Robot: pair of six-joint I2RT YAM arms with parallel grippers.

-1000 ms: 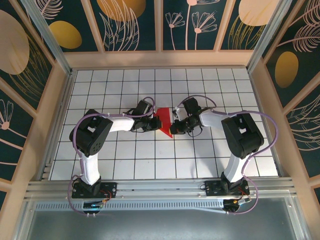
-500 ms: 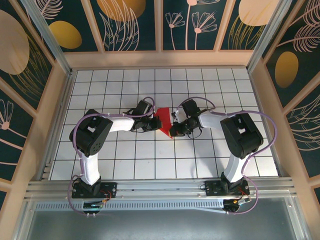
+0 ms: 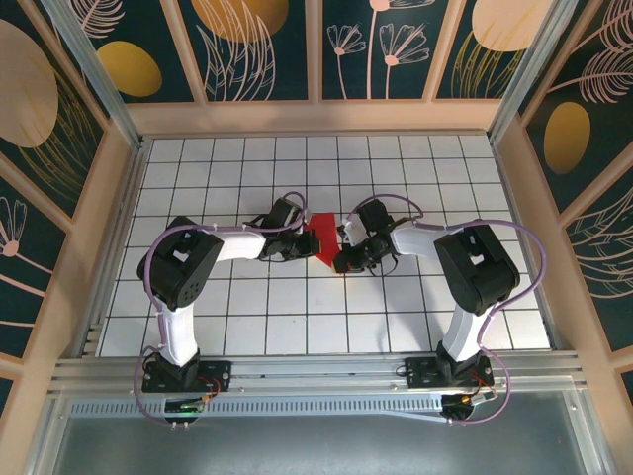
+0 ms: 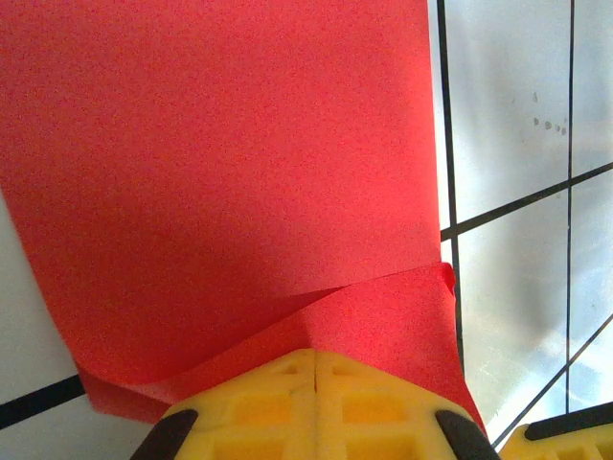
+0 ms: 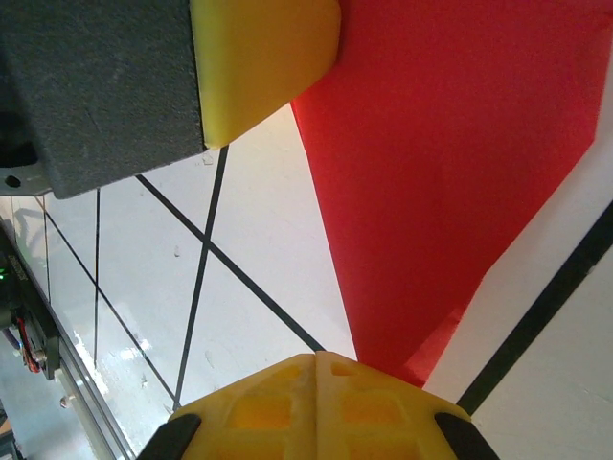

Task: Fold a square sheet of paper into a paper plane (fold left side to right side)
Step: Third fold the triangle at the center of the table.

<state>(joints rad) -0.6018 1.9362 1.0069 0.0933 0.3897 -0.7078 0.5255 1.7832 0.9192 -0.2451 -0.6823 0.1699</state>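
Right gripper [image 3: 343,261] has slid a little toward the near edge and inward over the last second, so it now covers the near tip of the paper [image 3: 318,236], which showed bare before; the left gripper [image 3: 302,242] and its arm sit where they were. From above, the paper is a small red creased shape at the middle of the table [image 3: 396,168], lying between the two grippers, which face each other across it. In the left wrist view, the left gripper [image 4: 314,369] has its yellow pads pressed together with only a seam between them, and the tips are at the paper's [image 4: 230,153] near edge. A top layer lies over a lower one here, and its loose edge runs slantwise to a point just ahead of the tips, slightly lifted. I cannot tell whether a layer is nipped between the pads or only pressed down. In the right wrist view, the right gripper [image 5: 316,374] is likewise closed pad to pad, its tips touching the narrow end of the paper [image 5: 450,144], which widens away from them. A yellow pad [image 5: 263,57] of the left gripper rests on the paper's left edge. Black grid lines [image 5: 206,254] cross the bare white tiles beside the sheet.
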